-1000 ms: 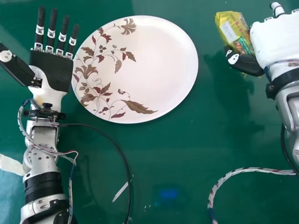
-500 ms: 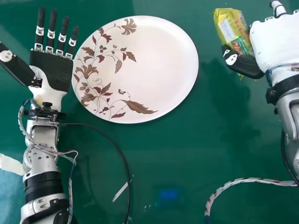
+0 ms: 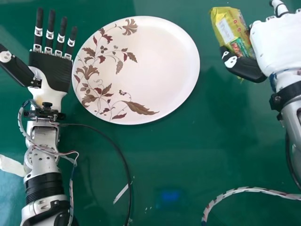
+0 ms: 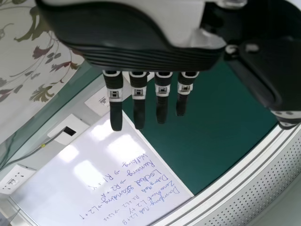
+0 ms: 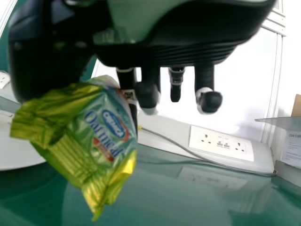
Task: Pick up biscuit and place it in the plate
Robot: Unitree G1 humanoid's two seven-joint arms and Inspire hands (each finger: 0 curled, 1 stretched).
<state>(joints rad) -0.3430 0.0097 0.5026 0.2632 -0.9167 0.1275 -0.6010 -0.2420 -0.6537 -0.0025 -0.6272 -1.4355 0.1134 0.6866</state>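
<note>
My right hand (image 3: 275, 44) is at the upper right of the head view, its thumb and fingers pinching the yellow-green biscuit packet (image 3: 231, 32), which sits right of the plate. In the right wrist view the packet (image 5: 96, 136) hangs from the hand (image 5: 169, 52), held above the table. The round white plate (image 3: 160, 70) with a brown leaf pattern lies flat on the table; part of the plate (image 4: 28, 80) shows in the left wrist view. My left hand (image 3: 51, 70) rests open, palm up, beside the plate's left edge; it is the hand (image 4: 141, 56) with straight fingers in its wrist view.
The green table (image 3: 164, 160) has a black cable (image 3: 117, 150) between the left arm and its middle, and a striped cable (image 3: 235, 190) at lower right. A whiteboard (image 4: 108, 174) and wall sockets (image 5: 221, 142) stand beyond, with a cardboard box (image 5: 289, 141) beside them.
The right hand and the packet in it have shifted slightly leftward and toward the head view's top edge. The left hand has barely moved, and the plate lies where it was.
</note>
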